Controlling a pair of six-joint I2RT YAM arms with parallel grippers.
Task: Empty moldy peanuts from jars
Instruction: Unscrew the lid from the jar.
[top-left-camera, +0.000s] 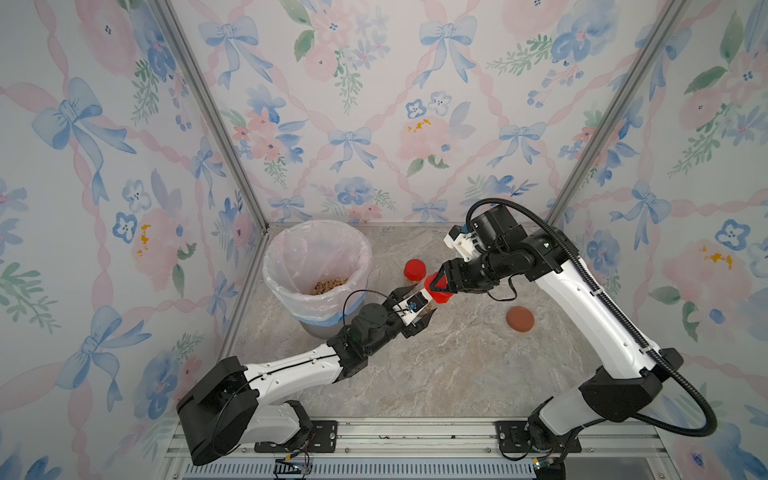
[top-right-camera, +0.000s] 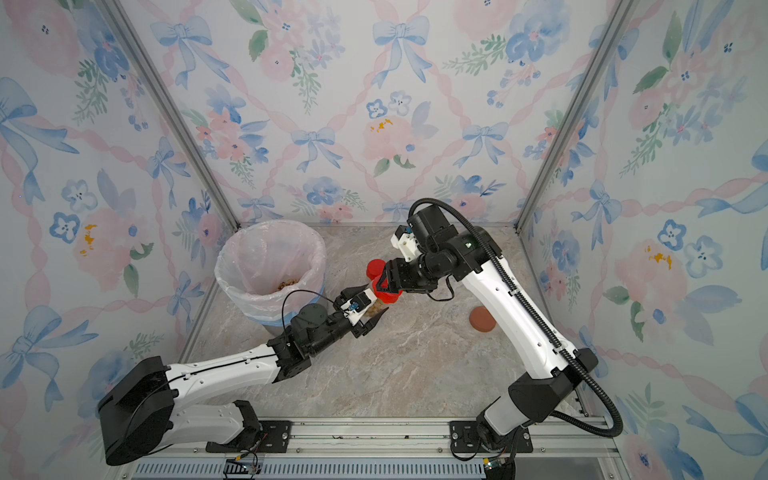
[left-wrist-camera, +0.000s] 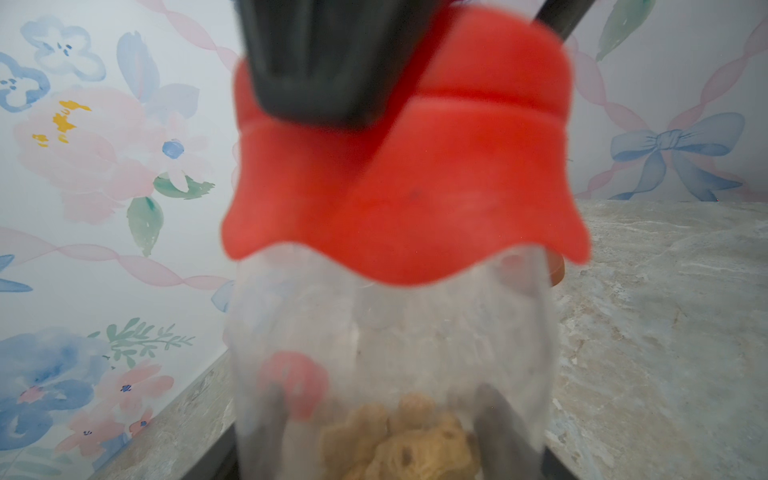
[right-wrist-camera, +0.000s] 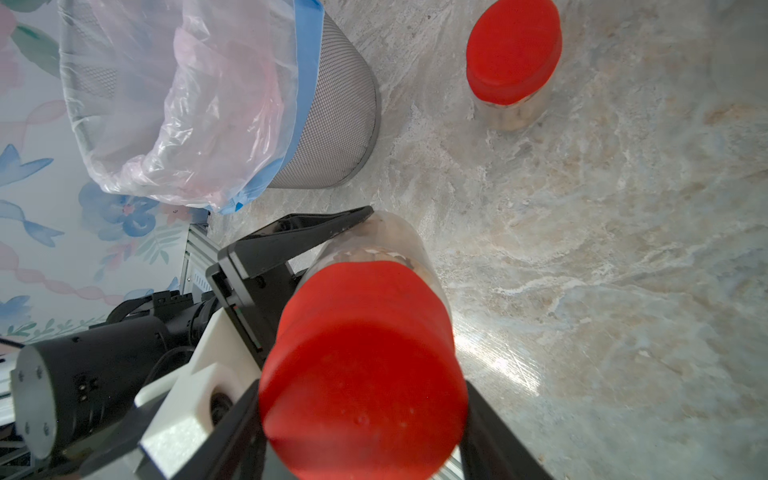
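Observation:
My left gripper (top-left-camera: 415, 306) (top-right-camera: 370, 306) is shut on the clear body of a slim jar (left-wrist-camera: 395, 332) (right-wrist-camera: 390, 241), held tilted above the table beside the bin. Moldy peanuts (left-wrist-camera: 407, 444) lie in the jar's lower end. My right gripper (top-left-camera: 437, 286) (top-right-camera: 384, 283) (right-wrist-camera: 361, 415) is shut on that jar's red lid (top-left-camera: 441, 296) (top-right-camera: 388, 295) (left-wrist-camera: 407, 187) (right-wrist-camera: 361, 374), one finger on each side. A second red-lidded jar (top-left-camera: 414, 272) (top-right-camera: 375, 268) (right-wrist-camera: 513, 54) stands upright just behind, with peanuts inside.
A grey mesh bin (top-left-camera: 266, 266) (top-right-camera: 220, 270) (right-wrist-camera: 332, 104) with a pinkish liner stands at the back left, a heap of peanuts (top-left-camera: 330, 286) (top-right-camera: 286, 284) at its bottom. A loose brown lid (top-left-camera: 520, 319) (top-right-camera: 482, 319) lies flat on the marble table, under the right arm.

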